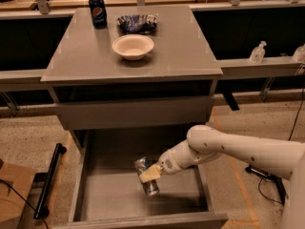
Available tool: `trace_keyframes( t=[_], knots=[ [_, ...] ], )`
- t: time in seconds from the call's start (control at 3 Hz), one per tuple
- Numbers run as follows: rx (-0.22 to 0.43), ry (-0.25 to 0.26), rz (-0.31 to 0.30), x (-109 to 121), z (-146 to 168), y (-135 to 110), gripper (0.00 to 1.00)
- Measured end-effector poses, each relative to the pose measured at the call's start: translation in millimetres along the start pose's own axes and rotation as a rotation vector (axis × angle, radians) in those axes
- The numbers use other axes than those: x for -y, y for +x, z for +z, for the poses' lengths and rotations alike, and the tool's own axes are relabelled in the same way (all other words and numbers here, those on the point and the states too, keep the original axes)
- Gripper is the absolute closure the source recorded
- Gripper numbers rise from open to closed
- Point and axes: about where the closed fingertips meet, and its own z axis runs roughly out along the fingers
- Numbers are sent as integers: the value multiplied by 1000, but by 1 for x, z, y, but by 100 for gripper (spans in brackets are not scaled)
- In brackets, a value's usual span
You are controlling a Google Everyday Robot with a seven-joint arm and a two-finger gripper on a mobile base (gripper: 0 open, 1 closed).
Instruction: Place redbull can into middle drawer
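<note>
Arm (238, 149) reaches in from the right, low over the open middle drawer (79, 185). Gripper (149, 174) sits inside the drawer's span, just above its bare grey floor. Fingers (151, 172) are opening at the middle of the redbull can (152, 188); a pale pad shows against the can's side. Can is tilted, top end up and left, lower end toward the drawer front; whether it touches the floor cannot be told.

Above, a shallower drawer front (136, 112) is shut. On the counter (190, 56): Pepsi can (97, 12) at the back left, a crumpled chip bag (137, 23) beside it, a white bowl (133, 46) nearer the middle.
</note>
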Motion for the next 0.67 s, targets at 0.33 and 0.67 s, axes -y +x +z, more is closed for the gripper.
trace_keyframes(
  t=[0.33,0.67],
  knots=[
    [-4,-1,35,3,20,6,36],
    [153,12,-22,-24,-13,-40,13]
  ],
)
